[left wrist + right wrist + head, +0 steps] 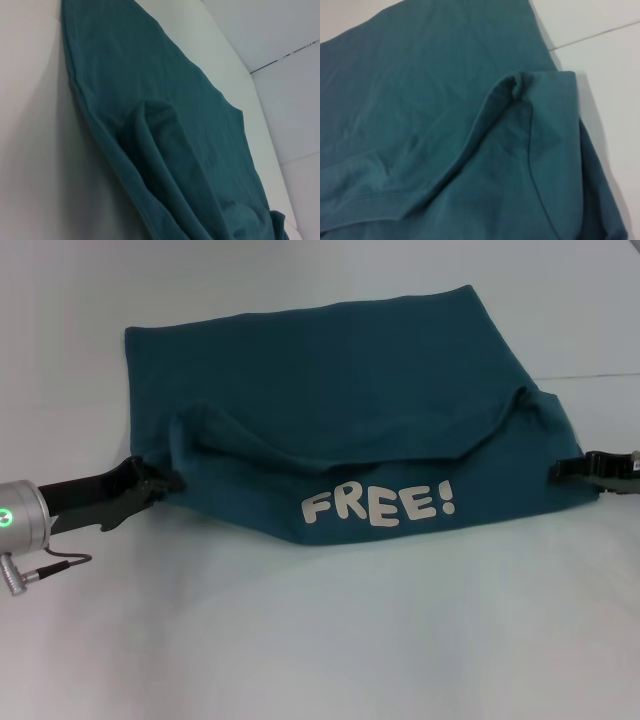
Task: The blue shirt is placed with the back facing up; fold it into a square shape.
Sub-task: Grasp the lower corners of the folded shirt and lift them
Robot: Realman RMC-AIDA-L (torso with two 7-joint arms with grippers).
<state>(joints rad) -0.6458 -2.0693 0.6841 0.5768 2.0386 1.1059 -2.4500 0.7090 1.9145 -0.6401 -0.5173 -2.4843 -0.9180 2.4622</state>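
Shirt (340, 390), blue, on white desk (300, 640): you have left hand (165, 483) clenched on a near corner and right hand still open at the other, mid-fold; squaring remains

Looks like lab or test room: bare white desk (320, 640), plain pale wall behind, no household things visible.
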